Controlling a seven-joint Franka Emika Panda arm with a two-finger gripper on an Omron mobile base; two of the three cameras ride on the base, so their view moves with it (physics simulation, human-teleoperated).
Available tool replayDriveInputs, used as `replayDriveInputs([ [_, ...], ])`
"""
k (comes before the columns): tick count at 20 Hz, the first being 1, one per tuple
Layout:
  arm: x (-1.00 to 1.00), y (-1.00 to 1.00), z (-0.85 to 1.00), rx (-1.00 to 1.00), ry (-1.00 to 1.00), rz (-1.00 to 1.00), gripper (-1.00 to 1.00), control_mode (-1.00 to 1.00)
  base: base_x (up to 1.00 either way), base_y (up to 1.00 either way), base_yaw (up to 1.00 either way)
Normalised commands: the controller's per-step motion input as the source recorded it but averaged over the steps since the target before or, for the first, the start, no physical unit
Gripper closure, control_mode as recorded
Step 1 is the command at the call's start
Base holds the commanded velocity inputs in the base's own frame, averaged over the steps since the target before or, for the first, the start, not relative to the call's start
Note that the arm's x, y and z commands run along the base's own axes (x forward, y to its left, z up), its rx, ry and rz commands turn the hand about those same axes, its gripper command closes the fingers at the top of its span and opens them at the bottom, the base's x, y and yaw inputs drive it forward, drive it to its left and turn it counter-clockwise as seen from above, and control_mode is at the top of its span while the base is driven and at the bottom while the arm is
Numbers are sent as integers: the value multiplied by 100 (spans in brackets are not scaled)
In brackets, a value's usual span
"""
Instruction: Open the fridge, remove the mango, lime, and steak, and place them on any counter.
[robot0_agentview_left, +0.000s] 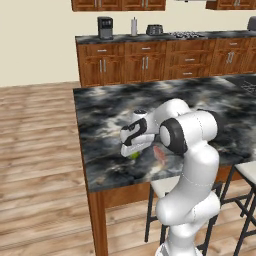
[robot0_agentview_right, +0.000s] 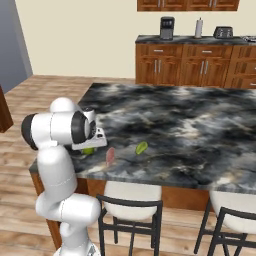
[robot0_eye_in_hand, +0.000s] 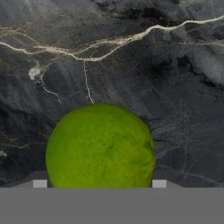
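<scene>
Squarely between the gripper (robot0_eye_in_hand: 99, 183) fingertips (robot0_eye_in_hand: 40, 183): lime (robot0_eye_in_hand: 100, 146) (on counter (robot0_eye_in_hand: 131, 65)).

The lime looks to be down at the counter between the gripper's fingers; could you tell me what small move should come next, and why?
Probably open the jaws and lift straight up. The lime sits low between the gripper fingers, right at the marbled counter, with the steak and mango already lying beside it, so only the release seems left.

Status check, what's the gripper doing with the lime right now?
Gripper low over counter, fingers either side of lime; grip unconfirmed. Steak and mango already down beside it. Nothing in the way.
</scene>
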Motion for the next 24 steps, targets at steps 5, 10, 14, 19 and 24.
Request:
replayDriveInputs([
  [5,0,19,-36,-4,1,0,-100,-100,0,0,0],
  [10,-11,-6,6,0,-1,-4,-100,-100,0,0,0],
  [14,-24,-24,80,7,-2,-9,-100,-100,0,0,0],
  [19,-24,-14,100,8,-1,-9,-100,-100,0,0,0],
  [24,-27,-1,100,7,-7,-10,-100,-100,0,0,0],
])
